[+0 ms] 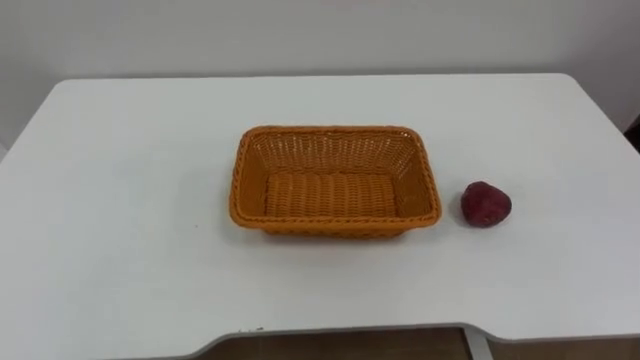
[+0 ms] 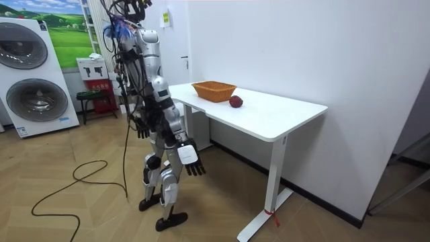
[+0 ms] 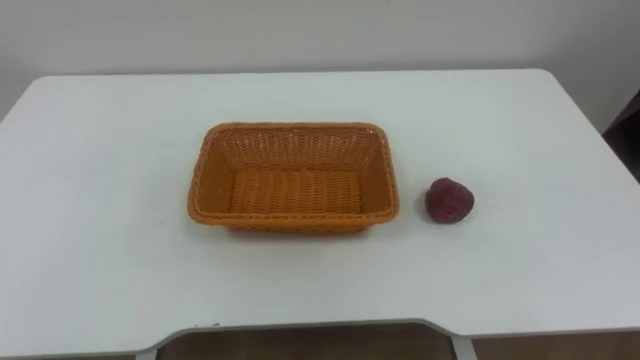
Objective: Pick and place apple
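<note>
Nearest us is the rounded front edge of the white table [image 1: 120,260], smooth and flat. Now the hands. In the room view the right hand [image 2: 190,158] hangs low by the leg, fingers loose and holding nothing. The left hand [image 2: 142,128] hangs on the far side of the body, and whether it is open or closed I cannot tell. Nothing picked up yet!

The apple [image 1: 486,204] sits on the table just right of the basket [image 1: 330,155], not touching it. The step in hand looks like the reach and grasp, and the right hand is the natural choice. Come down over the top, wrap round the widest part, then lift clear of the rim before crossing left.

The apple is dark red, rounded and slightly lumpy, and it will likely roll if nudged. The basket is orange woven wicker, rectangular, its walls flaring outward, with nothing inside.
</note>
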You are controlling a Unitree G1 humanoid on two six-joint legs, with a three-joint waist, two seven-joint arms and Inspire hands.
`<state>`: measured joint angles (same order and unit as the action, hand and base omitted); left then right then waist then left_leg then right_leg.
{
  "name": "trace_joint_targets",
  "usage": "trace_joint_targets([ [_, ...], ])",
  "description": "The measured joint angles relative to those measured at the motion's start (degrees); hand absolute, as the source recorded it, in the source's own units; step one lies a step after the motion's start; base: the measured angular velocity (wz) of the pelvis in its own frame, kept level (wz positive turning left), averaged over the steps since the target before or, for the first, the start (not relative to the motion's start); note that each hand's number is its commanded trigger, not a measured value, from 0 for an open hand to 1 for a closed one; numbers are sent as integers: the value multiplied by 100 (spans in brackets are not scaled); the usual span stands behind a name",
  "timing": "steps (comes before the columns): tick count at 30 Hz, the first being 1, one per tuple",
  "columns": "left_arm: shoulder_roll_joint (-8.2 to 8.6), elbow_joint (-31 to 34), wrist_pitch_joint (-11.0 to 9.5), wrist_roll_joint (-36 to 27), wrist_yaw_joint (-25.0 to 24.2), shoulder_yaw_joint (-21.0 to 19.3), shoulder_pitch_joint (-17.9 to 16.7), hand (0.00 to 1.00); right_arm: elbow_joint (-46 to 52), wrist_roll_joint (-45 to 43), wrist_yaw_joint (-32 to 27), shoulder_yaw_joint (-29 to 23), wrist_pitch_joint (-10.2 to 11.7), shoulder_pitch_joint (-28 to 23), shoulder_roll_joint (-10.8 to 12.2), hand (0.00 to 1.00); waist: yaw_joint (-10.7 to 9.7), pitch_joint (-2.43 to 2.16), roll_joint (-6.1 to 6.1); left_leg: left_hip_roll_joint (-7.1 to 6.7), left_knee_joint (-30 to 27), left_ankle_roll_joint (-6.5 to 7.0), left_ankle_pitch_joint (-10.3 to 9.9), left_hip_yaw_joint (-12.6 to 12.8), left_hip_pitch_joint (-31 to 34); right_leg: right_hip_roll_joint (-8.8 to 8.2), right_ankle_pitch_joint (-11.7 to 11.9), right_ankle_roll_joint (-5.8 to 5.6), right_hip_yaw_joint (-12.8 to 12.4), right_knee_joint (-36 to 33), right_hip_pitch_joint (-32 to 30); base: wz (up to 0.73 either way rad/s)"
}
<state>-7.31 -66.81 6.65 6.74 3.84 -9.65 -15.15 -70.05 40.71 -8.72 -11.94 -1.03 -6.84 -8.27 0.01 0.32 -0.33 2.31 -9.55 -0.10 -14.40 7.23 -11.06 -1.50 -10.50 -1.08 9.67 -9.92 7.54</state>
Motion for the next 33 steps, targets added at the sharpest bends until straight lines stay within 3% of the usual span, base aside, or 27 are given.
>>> trace_joint_targets([
  [4, -2, 154, -163, -46, 67, -479, -279, 0, 768, 1398, -486, -1200, 61, -2, -3, 0, -301, -3, -1, -5, 18, 1, 0, 13, -9, -6, -1, -2, -24, -18, -12, -3],
  [7, -21, 229, -312, -60, 104, -733, -336, 0, 1264, 2101, -864, -1760, 371, -2, -12, 0, -417, -4, -4, -8, 20, 1, 0, 27, -6, -17, -25, -3, -25, -77, -45, 0],
  [14, -17, 280, -367, -41, 104, -759, -356, 0, 2266, 2226, -2119, -2117, 597, 10, -51, 0, -437, -31, -45, -4, 18, 1, 0, 112, 35, -2, -42, -1, -149, -146, -154, -7],
  [19, -52, 290, -443, -49, 106, -761, -386, 0, 3931, 2115, -3304, -2315, 884, 23, -90, 0, -438, -26, -86, -18, 6, 4, 2, 189, 96, -23, -55, -6, -173, -267, -264, -7],
  [23, -62, 436, -493, -20, 105, -705, -411, 0, 4575, 1458, -3857, -2302, 1055, 167, -207, 0, -415, -33, -152, -18, -31, 4, 2, 181, 194, -22, -57, -5, -172, -276, -348, 3],
  [28, -114, 448, -538, -10, 175, -510, -405, 0, 5218, -97, -4465, -2087, 1275, 317, -366, 0, -332, -29, -144, -14, -96, 6, 4, 144, 336, -24, -53, 1, -144, -286, -469, 2],
  [33, -130, 436, -541, 89, 159, -371, -372, 0, 5922, -1125, -4531, -1677, 1302, 315, -397, 0, -206, -22, -124, -11, -101, 6, 4, 146, 374, -19, -51, 4, -149, -269, -476, 0],
])
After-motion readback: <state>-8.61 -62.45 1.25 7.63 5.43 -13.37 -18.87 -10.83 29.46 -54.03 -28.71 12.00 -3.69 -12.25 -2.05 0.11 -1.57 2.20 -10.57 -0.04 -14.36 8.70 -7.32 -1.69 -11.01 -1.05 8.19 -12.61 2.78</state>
